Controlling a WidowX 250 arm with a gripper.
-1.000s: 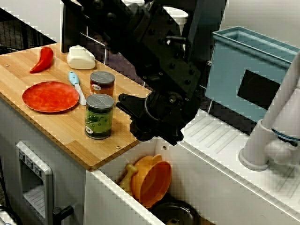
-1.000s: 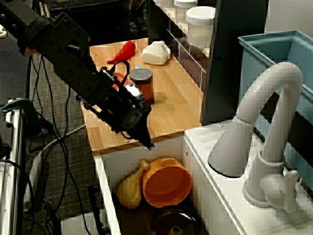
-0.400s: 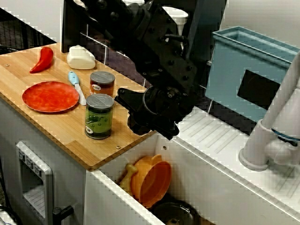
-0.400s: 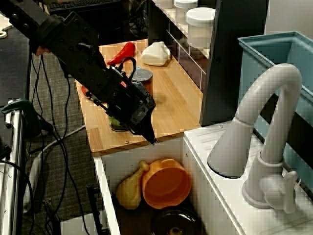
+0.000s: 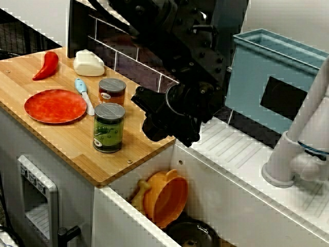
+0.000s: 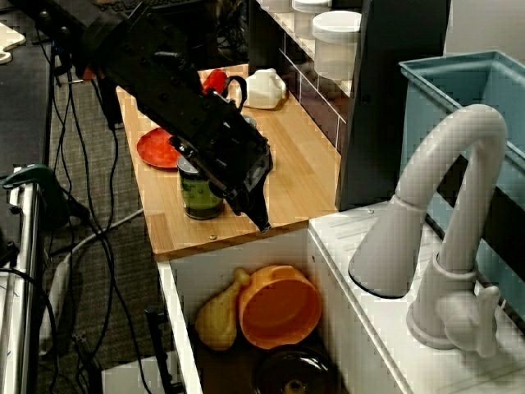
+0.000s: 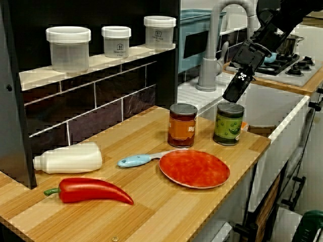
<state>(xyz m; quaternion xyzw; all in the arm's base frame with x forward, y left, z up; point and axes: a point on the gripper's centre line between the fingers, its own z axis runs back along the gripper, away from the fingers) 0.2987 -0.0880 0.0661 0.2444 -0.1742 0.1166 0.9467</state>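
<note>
While the jaws hang pinched together over the bench (image 6: 297,176) edge, the upright green-labelled can (image 6: 199,194) stands just beside them. It lies toward the red plate (image 6: 154,149).

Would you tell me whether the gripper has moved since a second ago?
Yes. The gripper has moved slightly sideways, staying at about the same height.

1. The counter (image 7: 151,217) was pale wood — matt, with a visible grain.
2. The green-labelled can (image 7: 228,124) and the orange-labelled can (image 7: 182,122) had dull grey metal lids and glossy printed wraps.
3. The red plate (image 7: 194,168) looked matt and mottled; the red pepper (image 7: 91,190) shone smooth.
4. The white bottle (image 7: 68,157) looked like matt plastic.
5. The gripper (image 7: 232,93) was black — a matt, hard casing.
6. The orange bowl (image 6: 279,305) was smooth plastic.
</note>
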